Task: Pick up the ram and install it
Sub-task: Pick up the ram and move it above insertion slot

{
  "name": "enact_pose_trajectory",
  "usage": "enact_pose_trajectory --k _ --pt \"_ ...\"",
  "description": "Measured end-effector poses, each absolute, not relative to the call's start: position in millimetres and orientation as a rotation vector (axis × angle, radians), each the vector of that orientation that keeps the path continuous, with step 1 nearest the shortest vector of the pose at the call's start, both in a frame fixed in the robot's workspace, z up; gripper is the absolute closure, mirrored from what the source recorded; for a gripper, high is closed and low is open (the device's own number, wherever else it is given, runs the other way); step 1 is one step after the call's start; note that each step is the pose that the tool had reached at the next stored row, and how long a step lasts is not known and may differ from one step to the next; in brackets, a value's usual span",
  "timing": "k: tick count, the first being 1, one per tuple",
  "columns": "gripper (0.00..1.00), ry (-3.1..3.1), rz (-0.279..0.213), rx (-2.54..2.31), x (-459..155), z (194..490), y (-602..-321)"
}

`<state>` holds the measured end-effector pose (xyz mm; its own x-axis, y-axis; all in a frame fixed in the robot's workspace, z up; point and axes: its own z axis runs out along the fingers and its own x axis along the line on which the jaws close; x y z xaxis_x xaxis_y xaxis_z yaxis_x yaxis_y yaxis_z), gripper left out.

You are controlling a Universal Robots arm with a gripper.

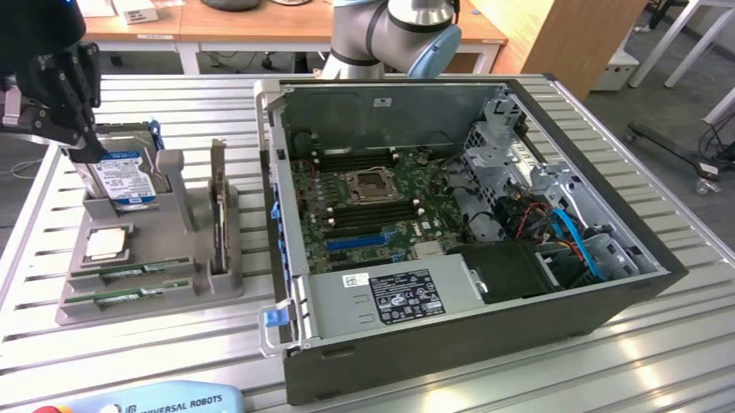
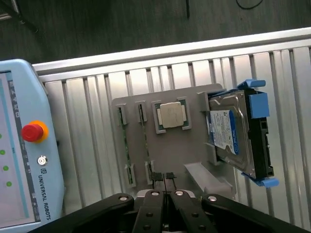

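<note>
Slatted aluminium table [image 1: 643, 344], bearing everything. Open computer case [image 1: 460, 348] just beside grey holder tray [image 1: 219, 280], motherboard bared, probably for reach from above. Hard drive [image 1: 120, 176], upright in tray. Teach pendant [image 1: 150, 400] near tray, marked "UNIVERSAL ROBOTS". Processor [image 1: 106, 243], flat in tray recess. Ram [image 1: 129, 274], on edge in tray slots, seemingly for pinching. Gripper [image 2: 165, 178] above tray, fingers pressed together, empty.

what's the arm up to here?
One robot arm is on a memory install. Its claw is shut and empty, hanging above the gray parts tray beside the open computer case. Two RAM sticks sit in their tray slots, next to a processor chip and a hard drive. Nothing has been picked up yet.
</note>
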<state>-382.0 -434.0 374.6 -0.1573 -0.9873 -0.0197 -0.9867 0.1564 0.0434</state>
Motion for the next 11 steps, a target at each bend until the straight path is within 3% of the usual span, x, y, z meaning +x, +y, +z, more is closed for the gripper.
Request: enact_pose_trajectory --k 11 --pt "0.90 -2.303 -0.071 2.114 -382.0 374.6 -433.9"
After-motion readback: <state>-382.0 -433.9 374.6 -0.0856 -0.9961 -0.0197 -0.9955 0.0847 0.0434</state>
